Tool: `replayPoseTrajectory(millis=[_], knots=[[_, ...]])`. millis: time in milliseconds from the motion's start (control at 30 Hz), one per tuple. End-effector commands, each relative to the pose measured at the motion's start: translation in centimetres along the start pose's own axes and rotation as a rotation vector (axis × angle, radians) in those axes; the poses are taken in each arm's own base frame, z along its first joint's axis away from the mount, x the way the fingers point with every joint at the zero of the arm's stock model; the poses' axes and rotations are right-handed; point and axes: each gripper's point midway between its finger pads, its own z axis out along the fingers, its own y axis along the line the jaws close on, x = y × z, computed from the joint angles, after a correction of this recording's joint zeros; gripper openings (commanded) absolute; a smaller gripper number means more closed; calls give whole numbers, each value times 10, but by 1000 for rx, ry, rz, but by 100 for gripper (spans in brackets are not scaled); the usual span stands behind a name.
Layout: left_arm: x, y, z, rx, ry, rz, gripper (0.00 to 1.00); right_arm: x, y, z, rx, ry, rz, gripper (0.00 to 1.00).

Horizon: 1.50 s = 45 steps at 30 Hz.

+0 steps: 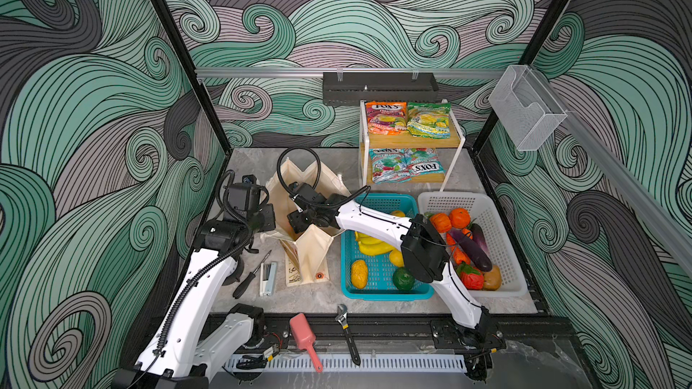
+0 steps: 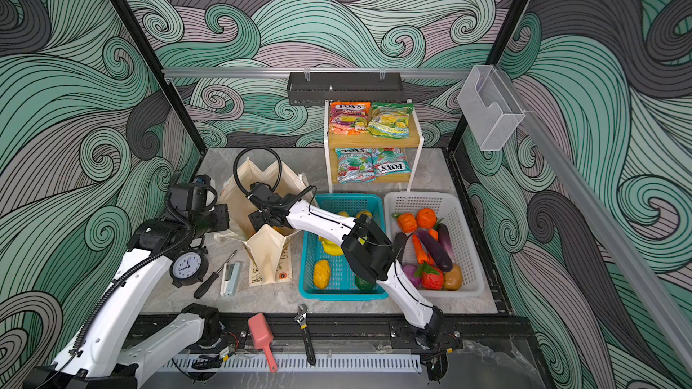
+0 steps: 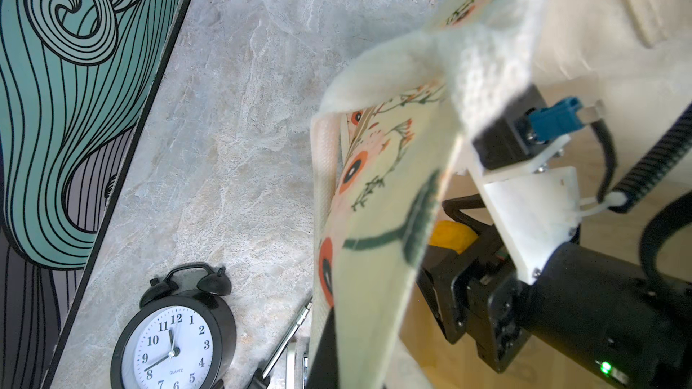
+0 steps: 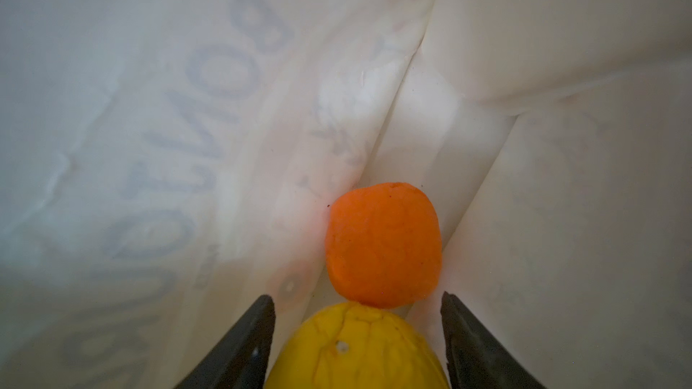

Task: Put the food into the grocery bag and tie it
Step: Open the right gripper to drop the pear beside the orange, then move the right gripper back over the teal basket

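The cream floral grocery bag (image 1: 310, 252) stands open left of the middle in both top views. My left gripper (image 1: 269, 218) is shut on its left rim, and the bag's printed wall (image 3: 374, 218) crosses the left wrist view. My right gripper (image 1: 297, 224) reaches down inside the bag. In the right wrist view its jaws (image 4: 357, 297) stand open, with a yellow fruit (image 4: 355, 353) between them. An orange fruit (image 4: 382, 245) lies on the bag's floor just beyond. An orange-red candy packet (image 1: 385, 117) and a green one (image 1: 428, 119) lie on the shelf's top.
A teal basket (image 1: 378, 293) and a white basket (image 1: 501, 237) of toy produce stand right of the bag. An alarm clock (image 2: 188, 265), a screwdriver (image 1: 251, 275) and a stapler (image 1: 268, 278) lie left of it. A pink scoop (image 1: 305, 338) and a wrench (image 1: 346, 331) lie at the front edge.
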Motion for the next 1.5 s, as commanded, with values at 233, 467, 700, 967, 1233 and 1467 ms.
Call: replayPoseTrajectory(millis=[233, 467, 700, 967, 1233, 1467], knots=[[-6, 0, -7, 10, -36, -5, 0, 3, -5, -2, 28, 20, -4, 100], [-6, 1, -7, 7, -37, -6, 0, -25, 14, -51, -47, -56, -15, 100], [-6, 1, -7, 6, -37, -5, 0, -53, 22, -109, -81, -177, -29, 100], [-6, 1, -6, 4, -33, -5, 0, -73, 22, -165, -96, -284, -57, 100], [-6, 2, -5, -5, -34, -5, 0, -79, 10, -247, -94, -416, -58, 100], [-8, 2, -9, 0, -51, -6, 0, -49, -48, -313, 81, -561, 44, 100]])
